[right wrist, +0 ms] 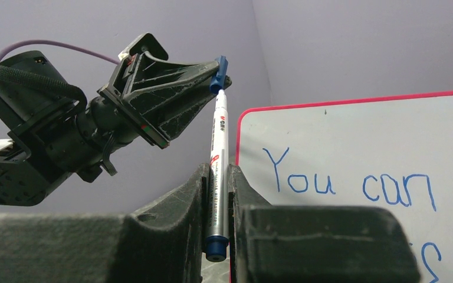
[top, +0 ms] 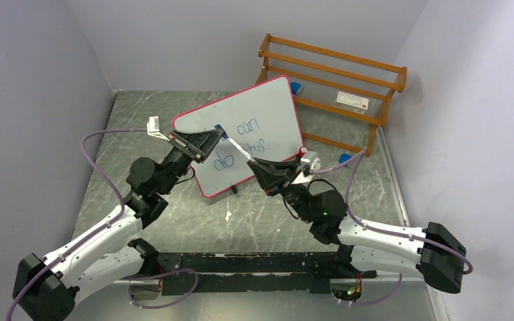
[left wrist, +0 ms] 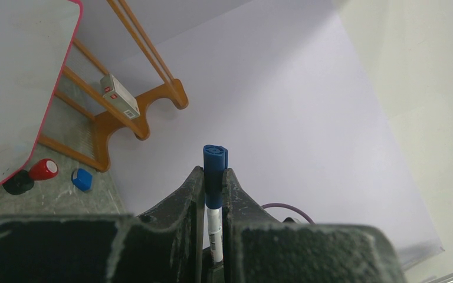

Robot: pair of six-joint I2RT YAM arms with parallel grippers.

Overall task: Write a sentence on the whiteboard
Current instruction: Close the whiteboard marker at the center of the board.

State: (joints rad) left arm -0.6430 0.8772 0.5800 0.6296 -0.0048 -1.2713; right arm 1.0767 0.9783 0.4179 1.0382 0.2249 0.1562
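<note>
The whiteboard [top: 268, 107] stands tilted at the table's middle, pink-framed, also in the right wrist view [right wrist: 360, 130] and at the left wrist view's left edge [left wrist: 17, 71]. The sentence [top: 244, 140] is in blue; "You can" [right wrist: 354, 180] reads clearly, with part of a lower line under it. A white marker [top: 237, 146] spans between both grippers in front of the board. My right gripper [right wrist: 217, 171] is shut on its barrel [right wrist: 218, 135]. My left gripper [left wrist: 213, 172] is shut on the blue cap [left wrist: 214, 156], which sits on the marker's tip end [right wrist: 219, 73].
A wooden rack [top: 334, 80] stands behind the board at the back right, with a small white labelled box [left wrist: 120, 97] on it. A red cap [left wrist: 43, 169], a black foot [left wrist: 17, 183] and a blue block [left wrist: 82, 178] lie by the board's right edge. Grey walls enclose the table.
</note>
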